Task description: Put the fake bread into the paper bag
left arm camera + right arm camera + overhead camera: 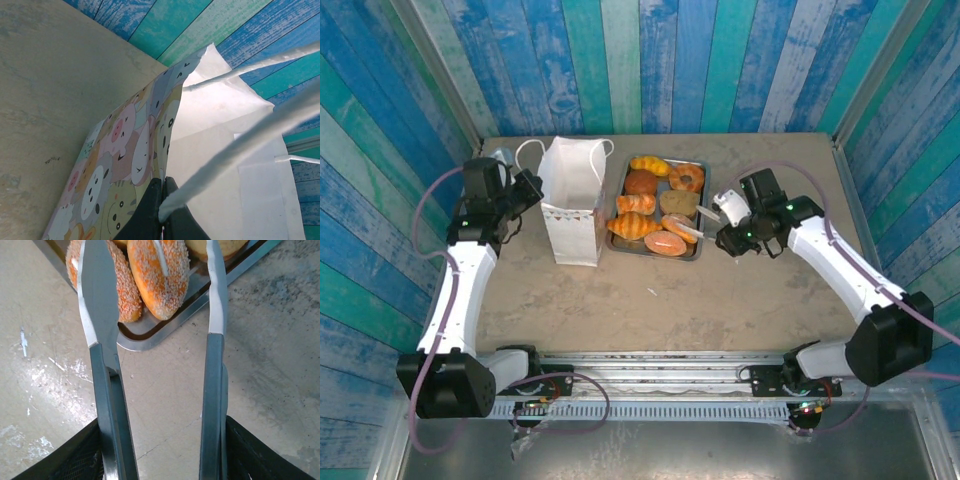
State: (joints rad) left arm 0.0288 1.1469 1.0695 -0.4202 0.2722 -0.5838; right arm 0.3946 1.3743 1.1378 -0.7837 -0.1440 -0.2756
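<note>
The white paper bag stands upright and open-mouthed left of the grey tray; cartoon animals cover one side panel. At the bag's left rim, beside a cord handle, my left gripper is shut on the paper edge. The tray holds the fake bread: croissants, a round bun, a ring doughnut, a brown slice and sesame buns. My right gripper grips metal tongs, whose spread tips hover over the sesame buns at the tray's near right corner.
Blue and green plank walls enclose the tan table on three sides. The right arm reaches in from the right. Bare tabletop lies between the tray and the arm bases.
</note>
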